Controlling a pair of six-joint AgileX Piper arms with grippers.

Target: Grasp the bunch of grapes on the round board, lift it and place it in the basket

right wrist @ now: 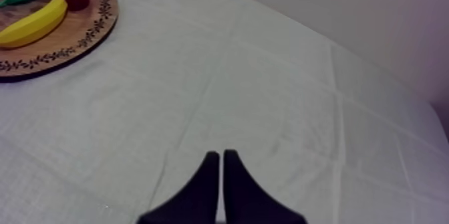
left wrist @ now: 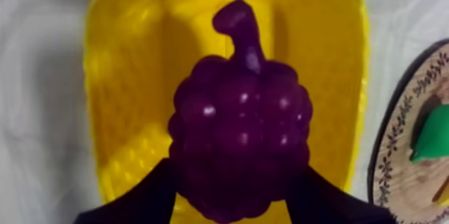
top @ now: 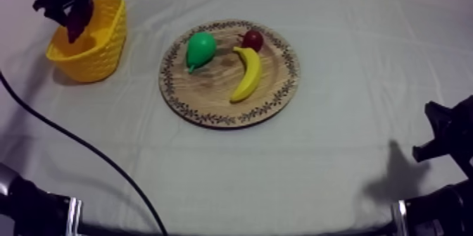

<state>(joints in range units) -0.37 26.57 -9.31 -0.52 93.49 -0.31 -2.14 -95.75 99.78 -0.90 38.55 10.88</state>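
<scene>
Grip is made plain by the left wrist view: the bunch of grapes [left wrist: 240, 140] is clamped in the left gripper [left wrist: 237, 176], the yellow basket [left wrist: 127, 99] directly beneath it, while the right gripper [right wrist: 222, 158] is pressed together on nothing.

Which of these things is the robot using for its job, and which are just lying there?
For the job: purple toy bunch of grapes, gripped by the left claw; yellow basket beneath it; round wooden board with a patterned rim.

Just lying about: green toy pear, yellow toy banana, small red fruit, all on the board.
</scene>
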